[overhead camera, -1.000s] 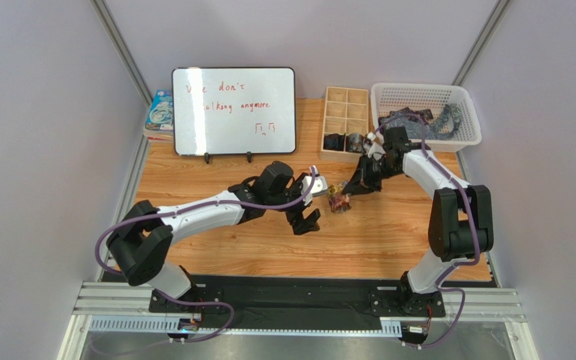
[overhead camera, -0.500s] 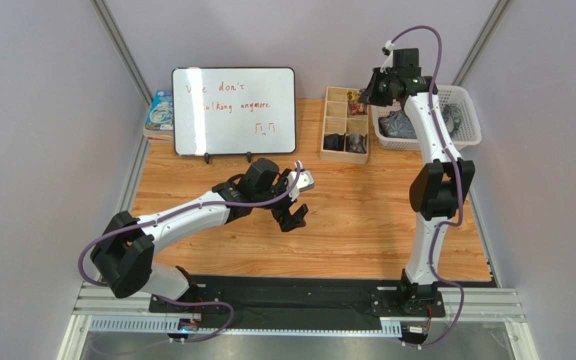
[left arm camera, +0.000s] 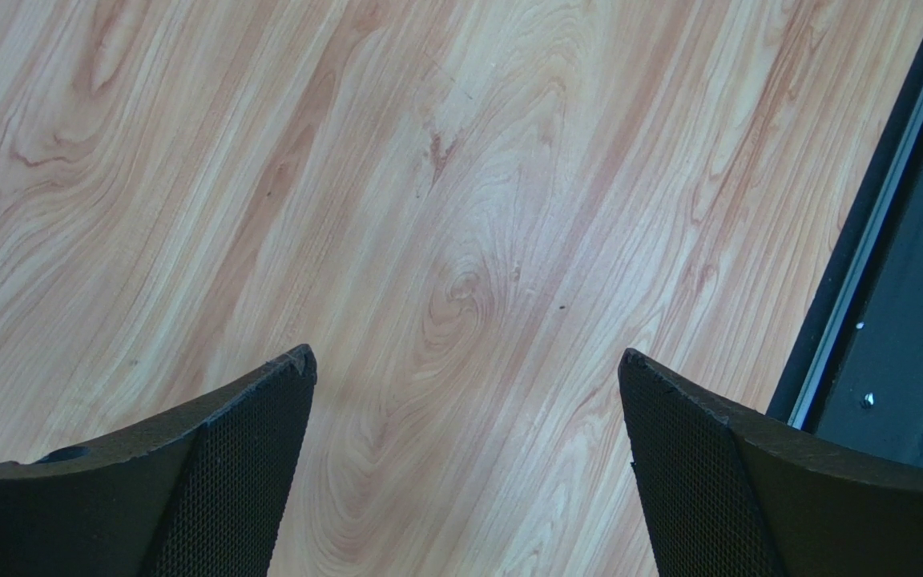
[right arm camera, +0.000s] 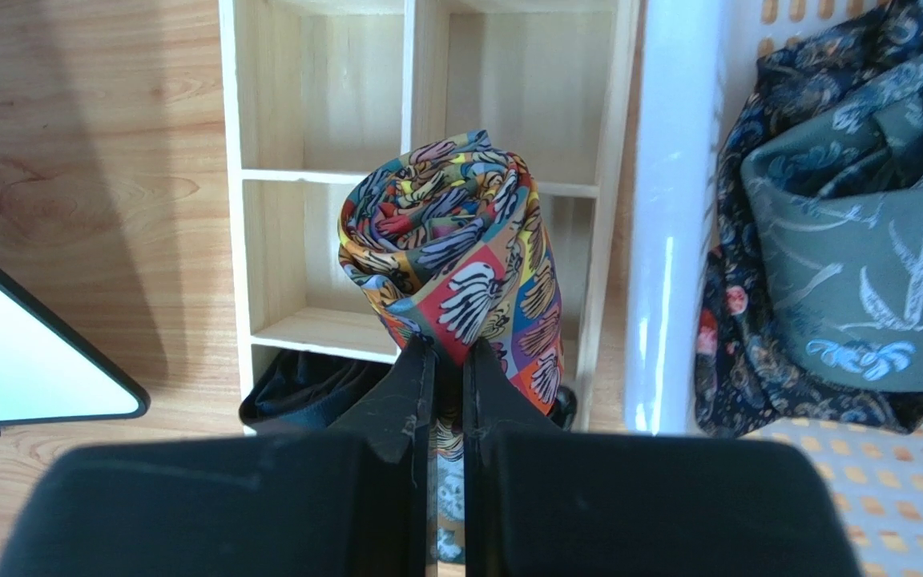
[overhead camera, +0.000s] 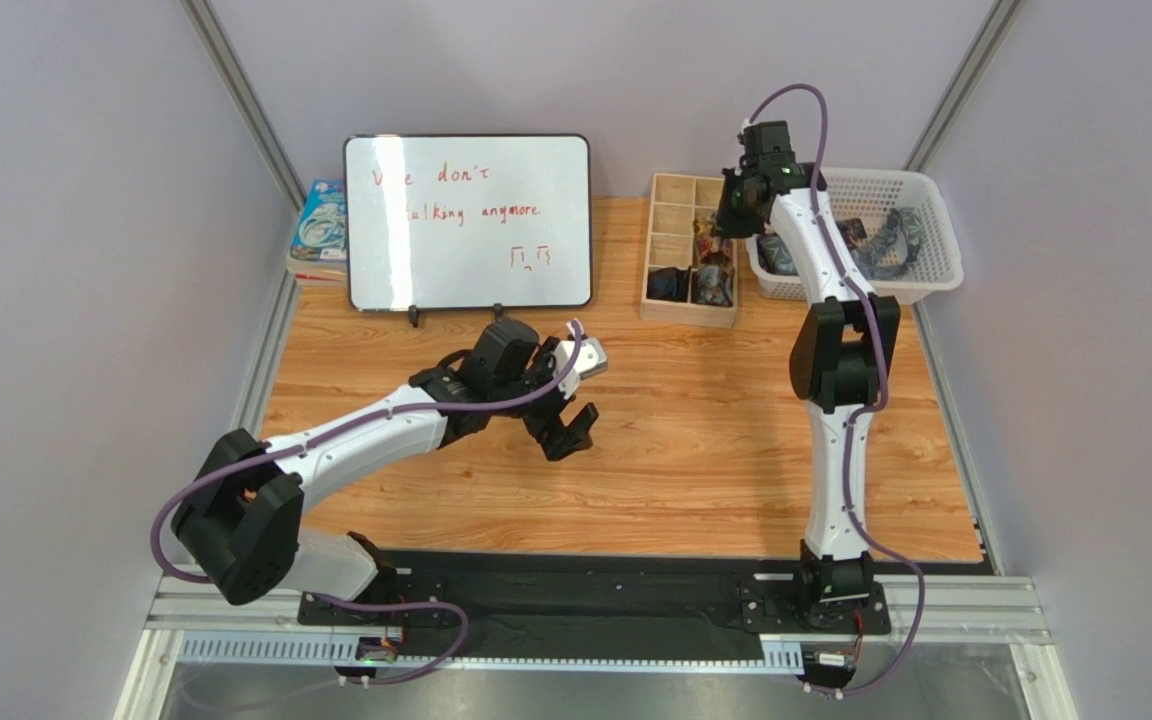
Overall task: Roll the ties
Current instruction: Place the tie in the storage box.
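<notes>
On the pale wooden worktop (overhead camera: 717, 465), the tie-rolling job stands partway done. A whiteboard (overhead camera: 468, 222) leans at the upper left of the overhead view. The white plastic basket (overhead camera: 928, 285) at upper right holds a heap of loose ties (right arm camera: 864, 216), dark blue-grey prints not yet rolled.

Just beside the basket, the divided wooden box (overhead camera: 672, 210) already carries dark rolls (overhead camera: 669, 285) in its nearest row, two by the look of it. The multicoloured tie (right arm camera: 448, 253), wound into a tight roll, hangs over the box's middle compartments. It is pinched at its near end by the right tool (right arm camera: 448, 351), whose jaws are clenched almost together on the fabric. Whether the roll touches the dividers cannot be told.

By this reading, one more tie is a placement away from done, with the basketful left to go.

The right arm stands tall at the right of the frame, its upper link near vertical. Its forearm reaches away over the box with the wrist bent down. The left arm lies low across the worktop's left half, elbow bent, with the left tool (overhead camera: 564, 428) hovering above bare wood near the centre — jaws spread wide, grasping nothing.
</notes>
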Controlling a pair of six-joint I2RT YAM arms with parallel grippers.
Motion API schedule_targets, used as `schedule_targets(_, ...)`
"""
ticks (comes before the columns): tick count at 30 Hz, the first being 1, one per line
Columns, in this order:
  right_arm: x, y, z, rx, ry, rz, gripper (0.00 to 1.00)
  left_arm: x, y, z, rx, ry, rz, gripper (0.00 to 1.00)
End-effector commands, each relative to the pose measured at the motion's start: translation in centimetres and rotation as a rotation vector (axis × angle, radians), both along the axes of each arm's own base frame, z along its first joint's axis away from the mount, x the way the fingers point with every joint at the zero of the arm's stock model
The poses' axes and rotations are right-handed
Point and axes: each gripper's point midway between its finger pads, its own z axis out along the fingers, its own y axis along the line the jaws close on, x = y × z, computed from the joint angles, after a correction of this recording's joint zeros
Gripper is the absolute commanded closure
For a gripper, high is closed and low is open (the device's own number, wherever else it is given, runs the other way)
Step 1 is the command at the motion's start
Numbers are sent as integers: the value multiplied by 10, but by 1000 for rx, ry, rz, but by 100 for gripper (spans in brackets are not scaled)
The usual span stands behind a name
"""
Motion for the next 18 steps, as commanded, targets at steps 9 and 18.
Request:
schedule_targets(9, -25, -12, -41, -90, 158, -138, 100, 10, 5, 11, -40, -46, 13, 1)
schedule_targets(18, -7, -14, -73, -63, 174, -167, 100, 10, 8, 11, -34, -34, 34, 0)
